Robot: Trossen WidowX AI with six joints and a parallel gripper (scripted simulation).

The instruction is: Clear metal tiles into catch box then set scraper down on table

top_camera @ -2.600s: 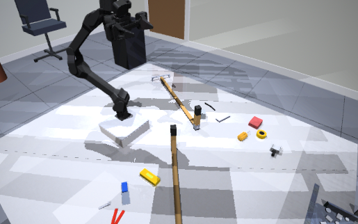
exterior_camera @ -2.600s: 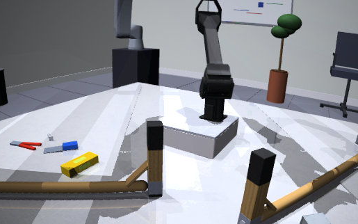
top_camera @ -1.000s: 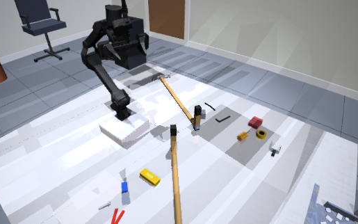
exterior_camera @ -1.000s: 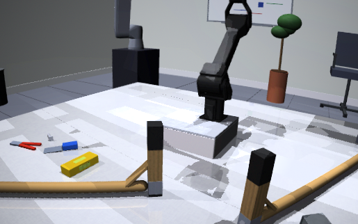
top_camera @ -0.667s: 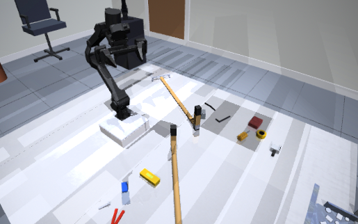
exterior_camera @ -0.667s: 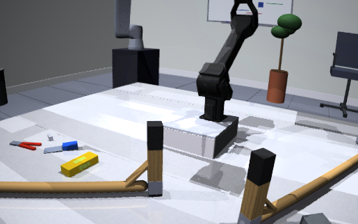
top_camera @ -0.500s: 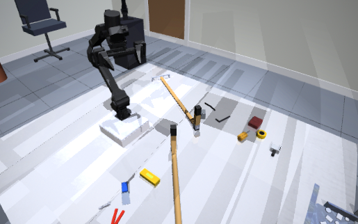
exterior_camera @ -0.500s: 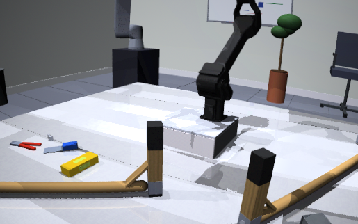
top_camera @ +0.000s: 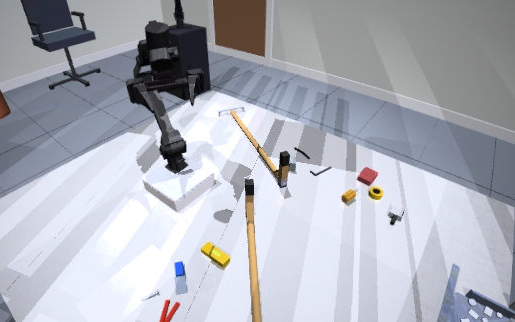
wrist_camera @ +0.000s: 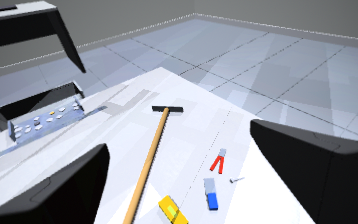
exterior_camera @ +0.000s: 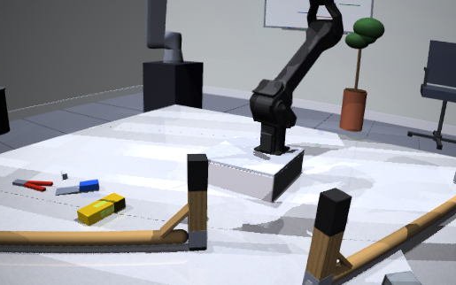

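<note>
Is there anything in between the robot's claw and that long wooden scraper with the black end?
Nothing visible stands between the open gripper and the scraper. The yellow level lies beside the handle.
</note>
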